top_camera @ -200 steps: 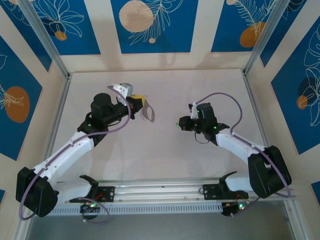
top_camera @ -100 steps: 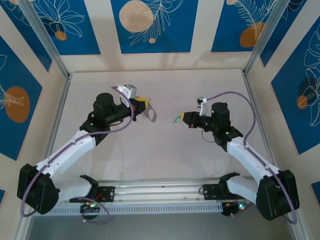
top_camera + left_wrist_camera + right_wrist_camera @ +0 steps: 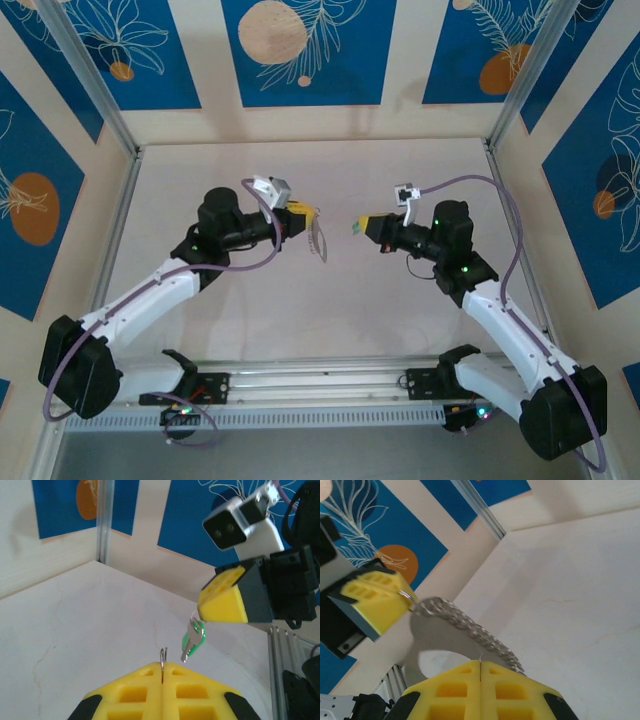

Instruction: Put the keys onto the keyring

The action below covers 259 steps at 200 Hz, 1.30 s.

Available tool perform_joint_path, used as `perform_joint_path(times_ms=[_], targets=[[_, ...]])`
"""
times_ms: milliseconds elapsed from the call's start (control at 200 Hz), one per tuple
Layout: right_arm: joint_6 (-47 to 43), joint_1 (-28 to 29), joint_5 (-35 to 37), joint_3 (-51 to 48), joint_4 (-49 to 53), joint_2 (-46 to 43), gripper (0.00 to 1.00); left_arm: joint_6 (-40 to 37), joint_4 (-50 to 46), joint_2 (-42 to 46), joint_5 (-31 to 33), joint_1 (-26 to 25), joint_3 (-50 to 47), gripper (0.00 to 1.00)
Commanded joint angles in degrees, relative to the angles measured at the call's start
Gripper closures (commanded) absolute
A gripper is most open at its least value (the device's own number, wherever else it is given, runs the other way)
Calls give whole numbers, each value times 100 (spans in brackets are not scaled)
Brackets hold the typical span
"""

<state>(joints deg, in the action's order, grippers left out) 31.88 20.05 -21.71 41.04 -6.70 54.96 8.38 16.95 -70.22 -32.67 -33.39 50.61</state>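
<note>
Keyring [image 3: 318, 241], a thin grey oval metal loop, hangs from the left gripper [image 3: 306, 213], which is pinched tight on it over mid-table. Just right of it, the right gripper [image 3: 362, 226] is clamped on tiny silvery metal keys [image 3: 193, 638] with a green piece.

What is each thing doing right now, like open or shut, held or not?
left gripper: shut on the keyring.
right gripper: shut on the keys.
keyring: held up in the air.
keys: hanging from the right gripper, not on the keyring yet.
</note>
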Motion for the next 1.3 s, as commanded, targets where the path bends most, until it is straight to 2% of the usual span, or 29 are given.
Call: perform_joint_path(times_ms=[0,265,540,990,1290], targets=[[-320,151,-82,336,44,-38,100,-348,144,-57,-180,-176,201,100],[-644,529,-32,742,115,281,100,-744,-198,-189,-36,-436,490,100],[-797,795,68,811,170,394,100,-820,-236,-192,56,-507,537,100],[-922,827,595,698,412,-47,100,-840,-236,-111,259,-512,449,100],[-824,954,475,814,261,25,100,-838,-245,-164,259,-527,494,100]])
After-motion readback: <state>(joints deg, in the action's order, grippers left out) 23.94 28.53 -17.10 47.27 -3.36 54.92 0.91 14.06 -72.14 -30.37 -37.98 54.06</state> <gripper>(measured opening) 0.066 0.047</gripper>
